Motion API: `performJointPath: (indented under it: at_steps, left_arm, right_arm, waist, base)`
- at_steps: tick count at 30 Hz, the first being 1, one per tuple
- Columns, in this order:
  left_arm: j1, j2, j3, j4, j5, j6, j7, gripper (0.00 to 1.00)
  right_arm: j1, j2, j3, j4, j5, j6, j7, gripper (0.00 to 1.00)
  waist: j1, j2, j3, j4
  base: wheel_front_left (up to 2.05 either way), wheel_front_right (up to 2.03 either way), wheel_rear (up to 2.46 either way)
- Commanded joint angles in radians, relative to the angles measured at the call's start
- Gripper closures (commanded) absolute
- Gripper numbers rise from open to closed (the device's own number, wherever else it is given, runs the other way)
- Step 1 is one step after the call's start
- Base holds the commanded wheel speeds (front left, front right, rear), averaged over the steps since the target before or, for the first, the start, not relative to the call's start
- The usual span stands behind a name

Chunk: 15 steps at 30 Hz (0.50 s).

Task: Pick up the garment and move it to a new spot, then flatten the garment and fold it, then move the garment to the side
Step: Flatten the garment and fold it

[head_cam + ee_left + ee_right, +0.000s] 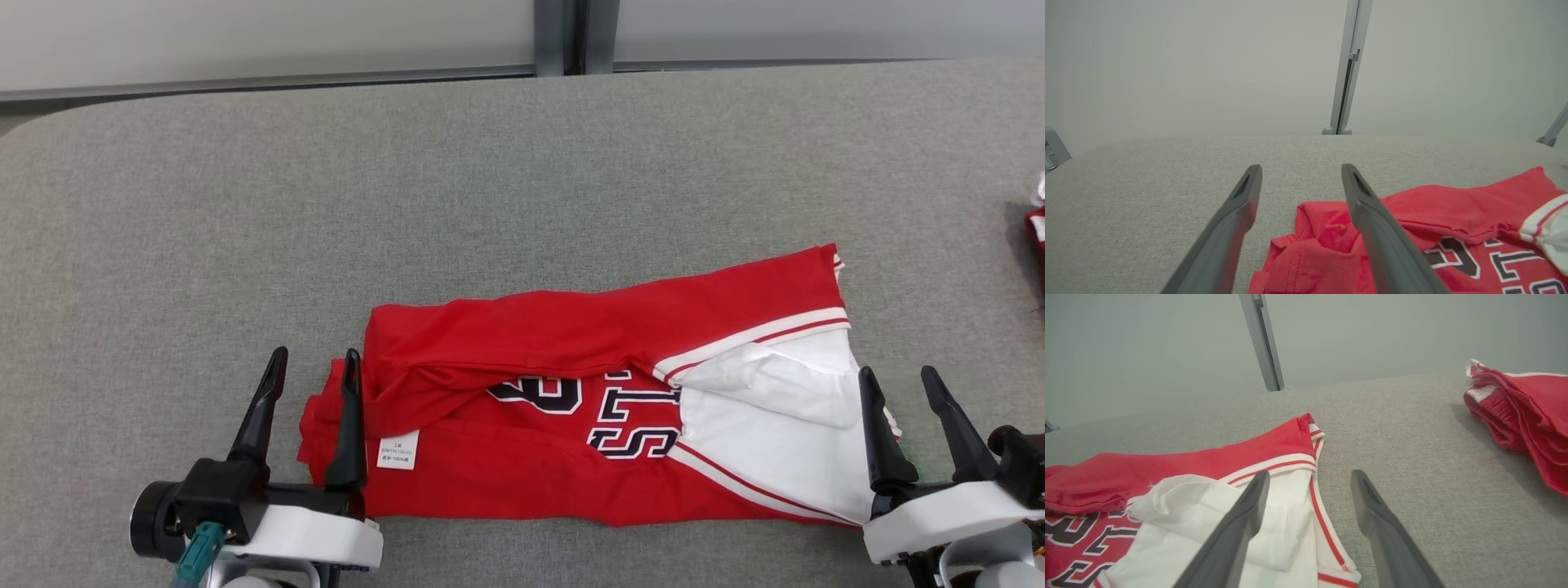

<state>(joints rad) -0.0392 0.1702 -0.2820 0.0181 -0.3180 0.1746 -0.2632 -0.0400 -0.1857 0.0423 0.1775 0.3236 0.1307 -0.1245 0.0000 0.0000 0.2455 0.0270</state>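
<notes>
The red garment (604, 425) lies on the grey table (490, 204) with 1 rough lengthwise fold in, the left gripper (317, 353) and right gripper (898, 371) both spread open and empty at its 2 ends, so more folding and the move aside likely remain

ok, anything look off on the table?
Yes. The garment is folded crooked: the top flap runs diagonally, higher at the right, the white part is bunched there, and the left end is crumpled. Nothing looks torn.

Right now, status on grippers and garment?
Left gripper open over left end of garment. Right gripper open at its white end. Garment partly folded, on table. Red pile far right.
</notes>
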Motion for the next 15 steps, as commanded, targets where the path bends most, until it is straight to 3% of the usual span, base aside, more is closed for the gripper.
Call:
performJointPath:
  at_steps: [1, 6, 12, 13, 14, 15]
  left_arm:
    - [-0.023, -0.002, -0.002, 0.006, 0.005, -0.008, -0.001, 0.00]
    - [-0.051, -0.014, -0.002, 0.021, 0.010, -0.022, -0.001, 0.00]
    - [-0.063, -0.030, 0.014, 0.020, 0.022, -0.032, -0.001, 0.00]
    - [-0.064, -0.032, 0.018, 0.018, 0.023, -0.034, -0.001, 0.00]
    - [-0.065, -0.034, 0.021, 0.017, 0.026, -0.034, -0.001, 0.00]
    - [-0.065, -0.034, 0.025, 0.016, 0.029, -0.036, -0.001, 0.00]
  right_arm:
    - [-0.028, -0.009, 0.009, 0.038, 0.016, 0.000, -0.011, 0.00]
    - [-0.097, -0.019, 0.062, 0.203, 0.056, 0.000, 0.001, 0.00]
    - [-0.096, -0.008, 0.152, 0.327, 0.139, 0.000, 0.096, 0.00]
    - [-0.094, -0.008, 0.168, 0.334, 0.152, 0.000, 0.116, 0.48]
    - [-0.091, -0.009, 0.184, 0.339, 0.163, 0.002, 0.132, 0.68]
    - [-0.089, -0.013, 0.198, 0.336, 0.171, 0.002, 0.141, 1.00]
  waist:
    - [0.0000, 0.0000, 0.022, 0.015]
    - [0.0000, 0.0000, 0.046, 0.029]
    - [0.0000, 0.0000, 0.057, 0.035]
    - [0.0000, 0.0000, 0.059, 0.034]
    - [0.0000, 0.0000, 0.060, 0.032]
    - [0.0000, 0.0000, 0.060, 0.030]
  base:
    - [0.00, 0.00, 0.00]
    - [0.00, 0.00, 0.00]
    - [0.00, 0.00, 0.00]
    - [0.00, 0.00, 0.00]
    - [0.00, 0.00, 0.00]
    - [0.00, 0.00, 0.00]
